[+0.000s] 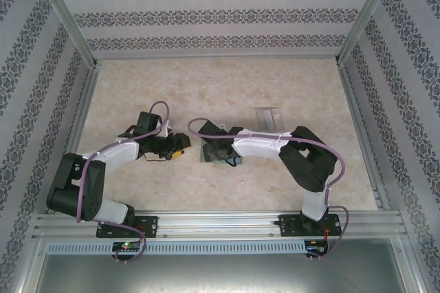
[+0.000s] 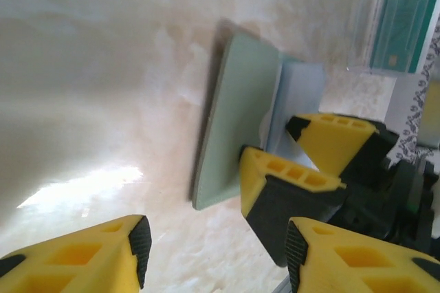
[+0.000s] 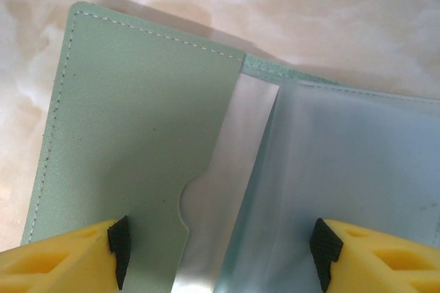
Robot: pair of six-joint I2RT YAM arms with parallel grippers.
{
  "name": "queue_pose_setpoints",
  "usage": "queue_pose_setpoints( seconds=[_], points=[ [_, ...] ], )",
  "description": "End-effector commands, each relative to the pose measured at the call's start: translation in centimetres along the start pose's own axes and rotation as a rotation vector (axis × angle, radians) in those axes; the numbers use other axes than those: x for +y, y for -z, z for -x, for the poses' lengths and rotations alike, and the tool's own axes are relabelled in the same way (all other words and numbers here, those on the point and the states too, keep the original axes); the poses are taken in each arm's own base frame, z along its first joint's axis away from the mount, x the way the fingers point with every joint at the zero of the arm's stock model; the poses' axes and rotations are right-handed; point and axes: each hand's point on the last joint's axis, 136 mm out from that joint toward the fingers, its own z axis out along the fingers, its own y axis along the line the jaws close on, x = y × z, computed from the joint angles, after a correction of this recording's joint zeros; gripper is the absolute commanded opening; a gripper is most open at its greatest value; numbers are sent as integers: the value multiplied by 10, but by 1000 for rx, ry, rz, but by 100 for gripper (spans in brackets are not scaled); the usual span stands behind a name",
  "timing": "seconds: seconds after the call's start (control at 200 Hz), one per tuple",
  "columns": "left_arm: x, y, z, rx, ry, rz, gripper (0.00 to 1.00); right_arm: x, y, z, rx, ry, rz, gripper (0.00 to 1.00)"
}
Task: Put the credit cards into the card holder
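Sage-green folding card holder (image 3: pixel 137 135) open on marbled table (image 1: pixel 206 93); right end effector (image 3: pixel 220 248) spread above it; left end effector (image 2: pixel 213 252) spread, just left.

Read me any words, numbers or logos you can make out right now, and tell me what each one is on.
No text can be read in these views.
card holder: plain green inside with pale stitching, no print.
teal card in the clear stand: a small gold patch shows; any print is too blurred to read.
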Motion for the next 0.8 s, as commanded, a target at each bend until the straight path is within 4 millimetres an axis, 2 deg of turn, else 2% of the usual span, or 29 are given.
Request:
queue_pose_setpoints(
  seconds=[0.0, 0.15, 0.29, 0.44, 0.664, 0.794],
  points=[
    [-21, -8, 6, -32, -65, -54, 55, -3, 9, -8, 26, -21, 46, 73],
    [-31, -17, 6, -12, -126, -49, 54, -5, 36, 5, -34, -59, 91, 73],
    [-34, -29, 6, 6, -154, -34, 54, -16, 49, 5, -50, -116, 101, 73],
    [-41, -39, 6, 20, -158, -67, 52, -35, 41, 2, -32, -158, 77, 72],
    [-51, -27, 15, -5, -214, -18, 53, -35, 28, -10, 25, -180, 77, 72],
    [-65, -15, 21, -43, -243, -25, 54, -33, 23, -11, 30, -159, 84, 71]
  ],
)
